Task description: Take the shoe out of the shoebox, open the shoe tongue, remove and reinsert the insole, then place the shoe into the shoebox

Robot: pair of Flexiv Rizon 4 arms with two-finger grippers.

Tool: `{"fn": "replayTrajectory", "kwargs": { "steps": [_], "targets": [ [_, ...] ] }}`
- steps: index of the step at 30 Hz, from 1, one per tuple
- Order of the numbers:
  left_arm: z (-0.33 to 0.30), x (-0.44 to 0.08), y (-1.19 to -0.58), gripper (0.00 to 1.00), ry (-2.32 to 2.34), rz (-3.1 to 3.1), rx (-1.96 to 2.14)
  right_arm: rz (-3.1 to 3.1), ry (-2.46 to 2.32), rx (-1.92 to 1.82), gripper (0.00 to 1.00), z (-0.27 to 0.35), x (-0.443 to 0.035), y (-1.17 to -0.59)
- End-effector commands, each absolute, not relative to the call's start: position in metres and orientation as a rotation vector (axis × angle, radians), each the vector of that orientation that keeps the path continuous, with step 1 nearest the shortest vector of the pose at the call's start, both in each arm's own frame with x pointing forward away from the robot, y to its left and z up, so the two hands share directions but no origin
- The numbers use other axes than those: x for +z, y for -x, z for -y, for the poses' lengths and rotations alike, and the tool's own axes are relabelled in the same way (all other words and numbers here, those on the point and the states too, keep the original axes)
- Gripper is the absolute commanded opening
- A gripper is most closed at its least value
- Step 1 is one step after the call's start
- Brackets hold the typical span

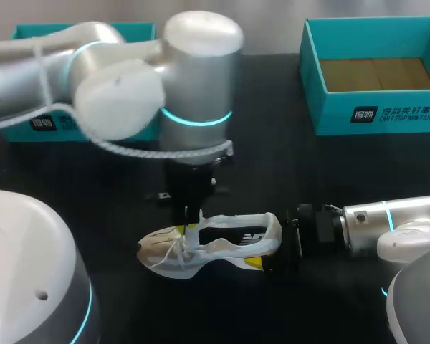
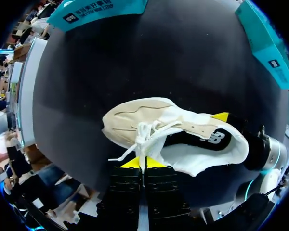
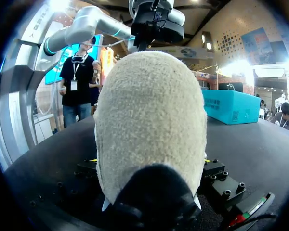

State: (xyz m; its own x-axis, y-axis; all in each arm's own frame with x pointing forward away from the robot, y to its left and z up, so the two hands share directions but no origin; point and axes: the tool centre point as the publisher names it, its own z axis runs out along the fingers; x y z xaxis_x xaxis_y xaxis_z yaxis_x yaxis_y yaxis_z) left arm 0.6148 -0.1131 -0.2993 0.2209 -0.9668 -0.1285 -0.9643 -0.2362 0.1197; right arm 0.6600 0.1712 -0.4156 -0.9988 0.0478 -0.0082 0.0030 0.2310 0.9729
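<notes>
A white and cream shoe stands upright on the black table, toe to the left. My left gripper comes down from above and is shut on the shoe's tongue beside the laces; in the left wrist view the gripper pinches that white strip, with the shoe just ahead. My right gripper holds the heel from both sides, jaws wide. In the right wrist view the heel of the shoe hides most of the right gripper. The open teal shoebox stands at the back right.
A second teal box sits at the back left, partly hidden behind my left arm. Black table surface lies between the shoe and the right shoebox. The left arm's white cable hangs over the table's left middle.
</notes>
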Motion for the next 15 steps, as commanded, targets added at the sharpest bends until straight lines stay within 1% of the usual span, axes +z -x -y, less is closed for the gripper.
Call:
{"fn": "replayTrajectory", "kwargs": {
  "steps": [1,15],
  "targets": [
    [0.093,-0.287,-0.601,0.00,-2.772,1.293,0.103,-2.440,-0.053,1.921,0.00,-0.172,-0.415,-0.660],
    [0.056,-0.306,-0.606,0.00,-2.751,1.265,0.025,-2.440,-0.053,1.921,0.00,-0.172,-0.415,-0.660]
  ]
}}
